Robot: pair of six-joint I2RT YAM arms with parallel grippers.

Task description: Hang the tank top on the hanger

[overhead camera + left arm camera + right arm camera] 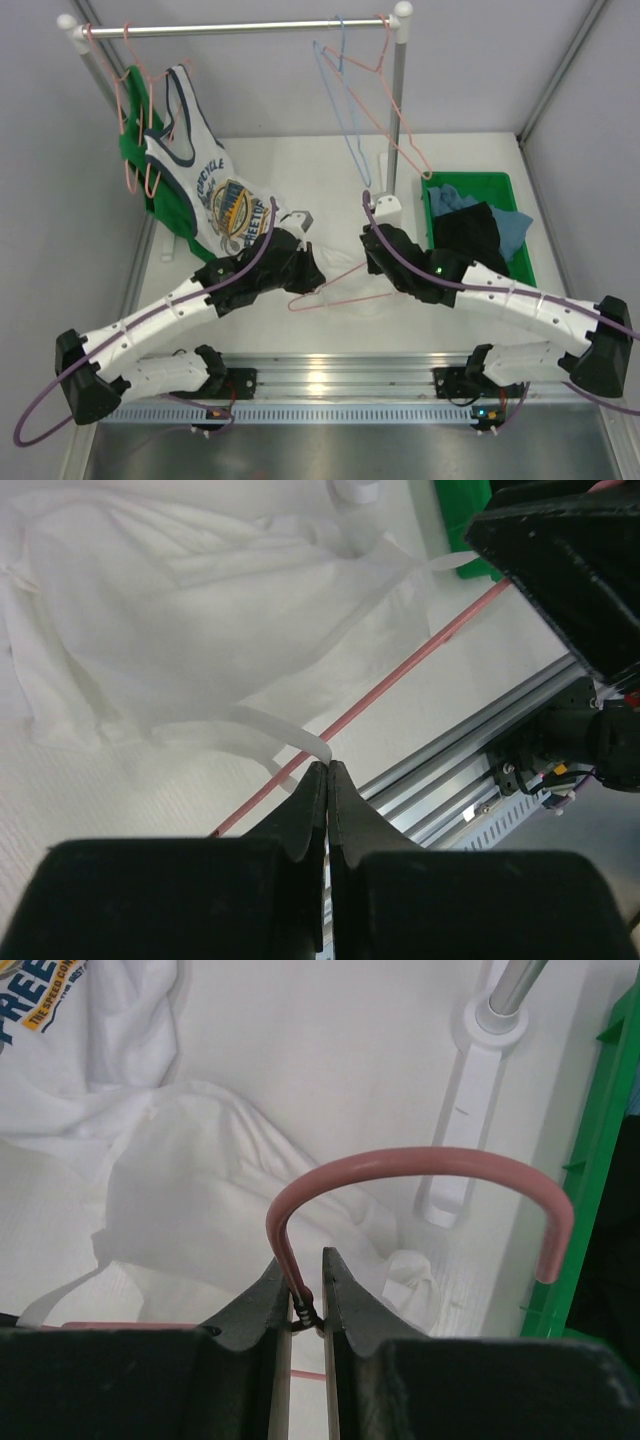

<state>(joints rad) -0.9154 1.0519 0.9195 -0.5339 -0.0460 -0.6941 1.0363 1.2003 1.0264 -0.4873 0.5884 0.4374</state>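
The plain white tank top (pixel 190 620) lies crumpled on the white table; it also shows in the right wrist view (pixel 190 1210). My left gripper (pixel 327 766) is shut, with a thin white strap (pixel 285 735) of the top pinched at its tips. The pink wire hanger (pixel 322 291) lies low over the table between the arms, and one of its wires (pixel 400 675) runs under the strap. My right gripper (pixel 303 1278) is shut on the hanger's twisted neck, with the hook (pixel 420 1158) standing beyond the fingertips. In the top view both grippers (pixel 305 275) (pixel 372 250) sit close together mid-table.
A clothes rack (pixel 240 28) at the back holds a printed tank top (pixel 215 190), a green garment (pixel 135 140), a blue hanger (pixel 345 110) and more pink hangers (pixel 395 110). Its right post base (pixel 470 1110) stands just ahead. A green bin (pixel 475 185) of dark clothes is on the right.
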